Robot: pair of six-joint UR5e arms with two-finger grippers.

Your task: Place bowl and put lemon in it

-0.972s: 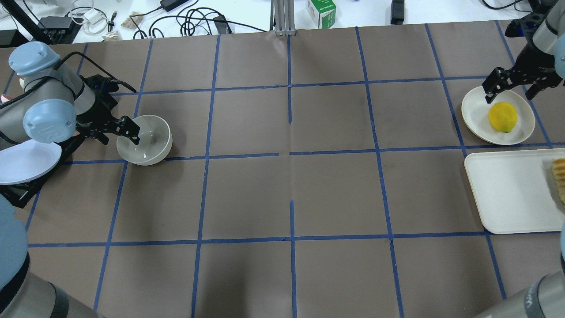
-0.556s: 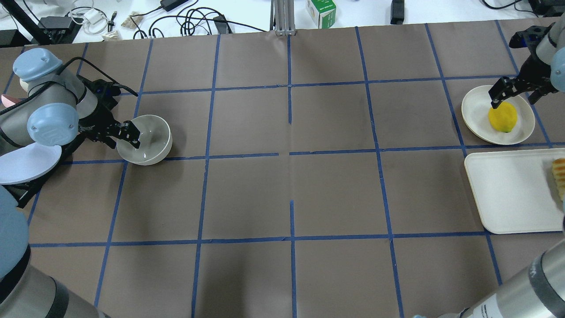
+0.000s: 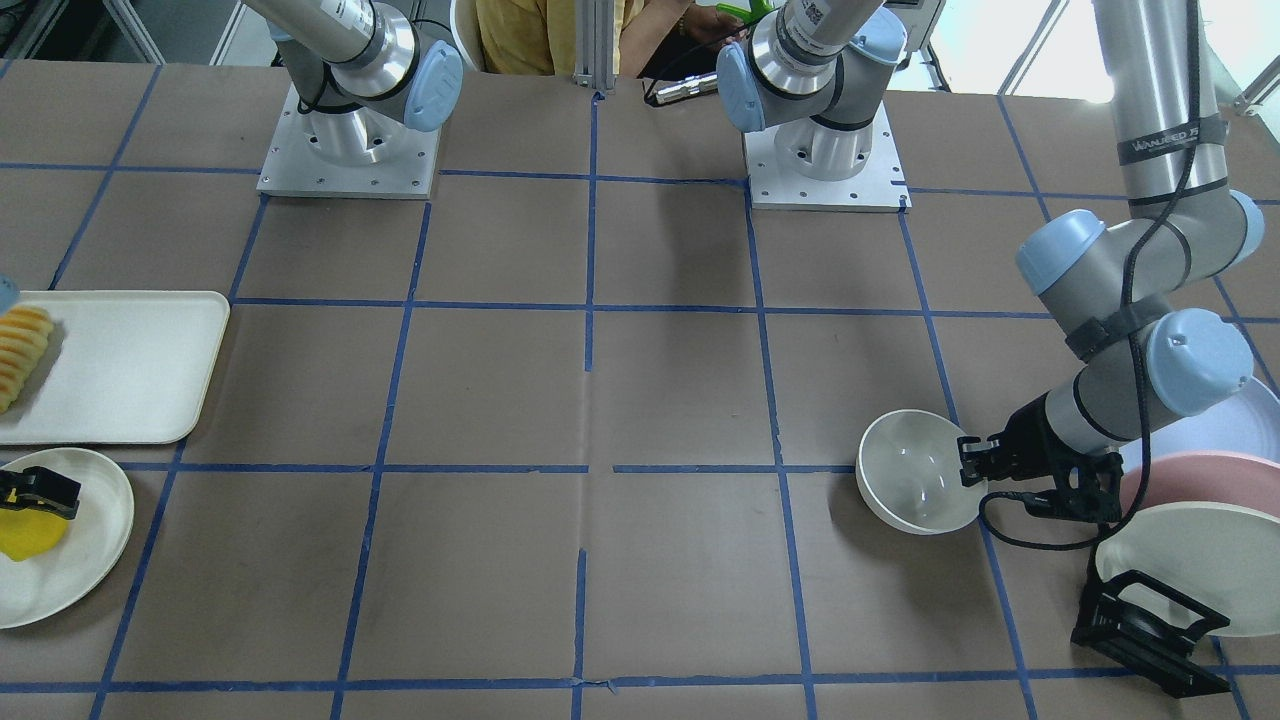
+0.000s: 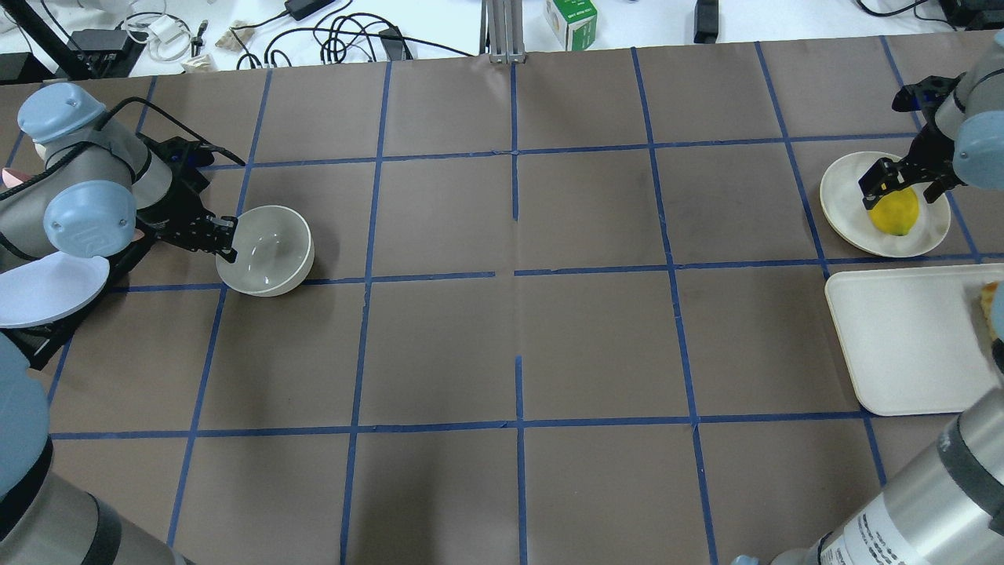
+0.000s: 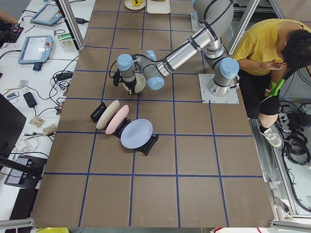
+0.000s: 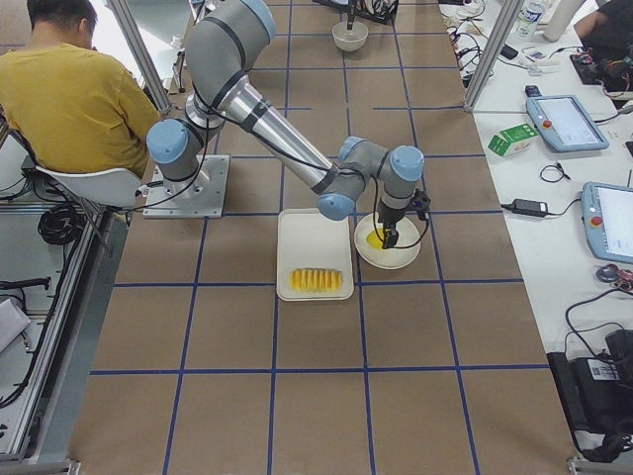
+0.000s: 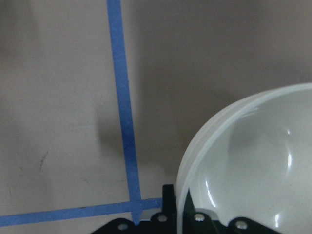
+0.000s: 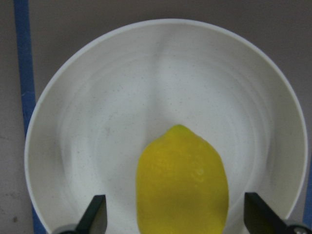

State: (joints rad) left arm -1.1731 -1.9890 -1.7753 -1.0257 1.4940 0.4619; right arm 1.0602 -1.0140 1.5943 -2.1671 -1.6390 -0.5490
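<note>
The deep off-white bowl (image 4: 271, 251) stands upright on the brown table at the left, also seen in the front view (image 3: 915, 480) and the left wrist view (image 7: 253, 161). My left gripper (image 4: 226, 239) is shut on the bowl's near-left rim, one finger inside and one outside. The yellow lemon (image 4: 894, 212) lies on a flat off-white plate (image 4: 843, 200) at the far right. My right gripper (image 4: 900, 191) is open and low over the lemon. In the right wrist view its fingertips (image 8: 95, 217) stand on either side of the lemon (image 8: 183, 185), apart from it.
A rectangular off-white tray (image 4: 902, 345) with a ridged, bread-like piece lies beside the plate. A black rack with several upright plates (image 3: 1190, 570) stands by the left arm. Cables and a green box (image 4: 571, 20) lie beyond the table's far edge.
My left gripper closed on the bowl's rim and the bowl shifted slightly right. My right gripper came down and in over the lemon, fingers now on either side of it.
</note>
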